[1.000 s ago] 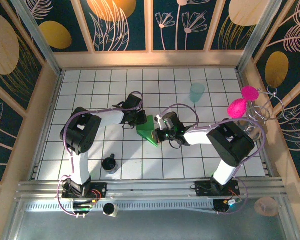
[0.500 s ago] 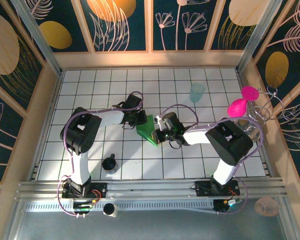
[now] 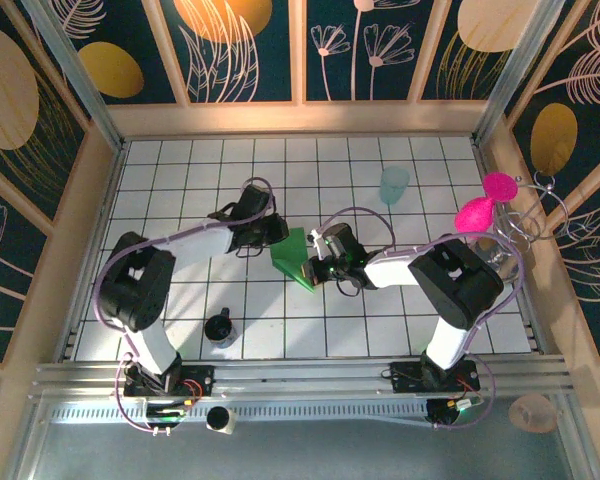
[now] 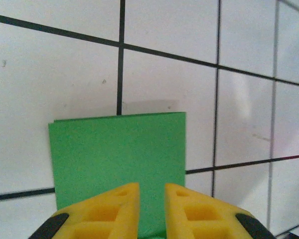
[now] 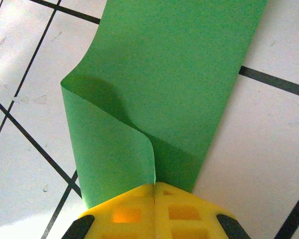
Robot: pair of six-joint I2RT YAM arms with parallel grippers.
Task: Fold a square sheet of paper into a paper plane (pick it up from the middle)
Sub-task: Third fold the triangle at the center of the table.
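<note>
The left hand [image 4: 151, 187] has drawn back, fingers parted; the right hand [image 5: 154, 185] pinches the curled paper [image 5: 179, 74], its fold unfinished.

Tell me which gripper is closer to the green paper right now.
Right. The right gripper is shut on the curled-up edge of the green paper. The left gripper, fingers slightly apart, sits over the opposite edge; contact is unclear.

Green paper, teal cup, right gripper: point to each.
green paper [image 3: 291, 258], top view, middle of the sheet
teal cup [image 3: 394, 185], top view, its side wall
right gripper [image 5: 154, 185], right wrist view, between its closed fingertips
</note>
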